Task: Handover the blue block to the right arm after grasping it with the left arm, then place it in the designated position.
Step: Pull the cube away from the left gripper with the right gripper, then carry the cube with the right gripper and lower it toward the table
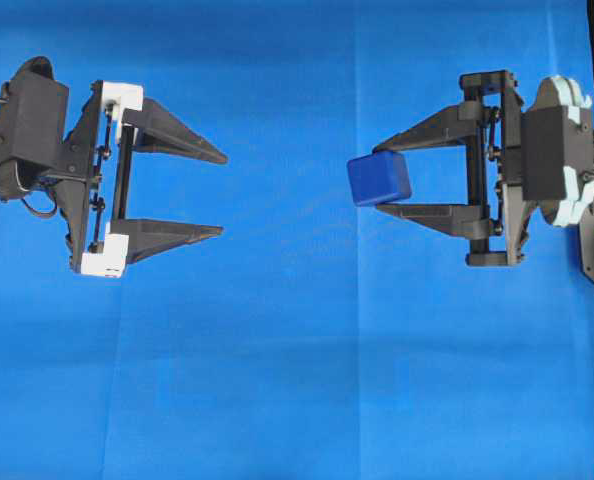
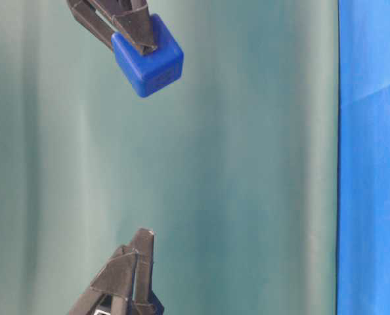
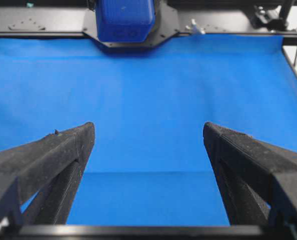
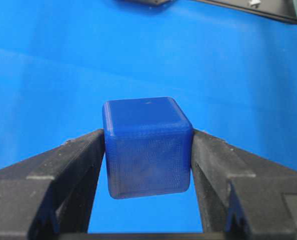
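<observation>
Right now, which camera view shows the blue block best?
The right wrist view: the blue block fills the middle, clamped between the right claw fingers. Overhead, it is small at the fingertips. The table-level view shows it from the side. The left wrist view shows it at the top edge.

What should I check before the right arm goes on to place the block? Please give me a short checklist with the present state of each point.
1. Block sits between both fingers of the right tool: ok.
2. Left tool is open and holds nothing: ok.
3. A gap of bare cloth lies between the two tools, so they do not touch: ok.
4. Block is off the cloth, held in the air in the table-level view: ok.
5. Block is held deep in the fingers: not ok, it sits at the tips.
6. The designated position is marked on the cloth: cannot tell, no mark shows.
</observation>
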`<action>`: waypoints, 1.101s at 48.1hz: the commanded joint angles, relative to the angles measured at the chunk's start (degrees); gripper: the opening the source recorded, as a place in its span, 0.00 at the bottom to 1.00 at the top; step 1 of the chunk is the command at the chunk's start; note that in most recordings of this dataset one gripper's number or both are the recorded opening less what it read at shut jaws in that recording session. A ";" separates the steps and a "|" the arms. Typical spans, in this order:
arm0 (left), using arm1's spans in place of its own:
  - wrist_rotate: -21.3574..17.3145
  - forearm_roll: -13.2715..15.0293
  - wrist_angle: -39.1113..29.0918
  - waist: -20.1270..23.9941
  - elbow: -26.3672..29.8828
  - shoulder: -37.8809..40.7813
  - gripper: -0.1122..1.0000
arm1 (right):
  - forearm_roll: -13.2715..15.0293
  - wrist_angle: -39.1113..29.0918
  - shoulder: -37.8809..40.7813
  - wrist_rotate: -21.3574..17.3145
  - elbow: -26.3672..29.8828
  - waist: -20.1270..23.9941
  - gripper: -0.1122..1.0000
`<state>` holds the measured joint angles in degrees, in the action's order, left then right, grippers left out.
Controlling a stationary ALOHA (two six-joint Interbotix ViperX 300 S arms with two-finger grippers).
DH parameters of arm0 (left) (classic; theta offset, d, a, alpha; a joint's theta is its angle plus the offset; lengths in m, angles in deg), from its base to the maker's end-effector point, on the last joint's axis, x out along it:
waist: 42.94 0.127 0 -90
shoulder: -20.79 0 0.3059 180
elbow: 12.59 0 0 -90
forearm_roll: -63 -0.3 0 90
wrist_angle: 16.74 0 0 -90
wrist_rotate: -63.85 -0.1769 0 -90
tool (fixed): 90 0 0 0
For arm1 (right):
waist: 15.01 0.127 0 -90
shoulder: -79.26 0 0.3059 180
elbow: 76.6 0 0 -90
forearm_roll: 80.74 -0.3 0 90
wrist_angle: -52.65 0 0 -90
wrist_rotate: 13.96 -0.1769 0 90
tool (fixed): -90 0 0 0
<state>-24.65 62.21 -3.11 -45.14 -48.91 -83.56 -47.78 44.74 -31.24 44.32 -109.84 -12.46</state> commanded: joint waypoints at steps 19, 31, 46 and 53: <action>0.09 0.00 0.26 0.09 1.05 -0.26 0.94 | -0.18 0.18 -0.62 -0.18 0.97 0.09 0.46; 0.09 0.09 0.26 0.09 1.05 -0.35 0.94 | -0.18 0.18 -0.62 -0.18 0.97 0.00 0.44; 0.09 0.00 0.18 0.09 1.05 -0.35 0.94 | -0.18 0.18 -0.62 -0.18 0.97 0.09 0.44; 0.00 0.09 0.26 0.18 1.05 -0.26 0.94 | -0.18 0.18 -0.62 -0.18 0.97 0.00 0.44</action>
<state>-24.65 62.21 -3.20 -45.05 -48.91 -83.56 -47.87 44.65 -31.24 44.23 -109.84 -12.55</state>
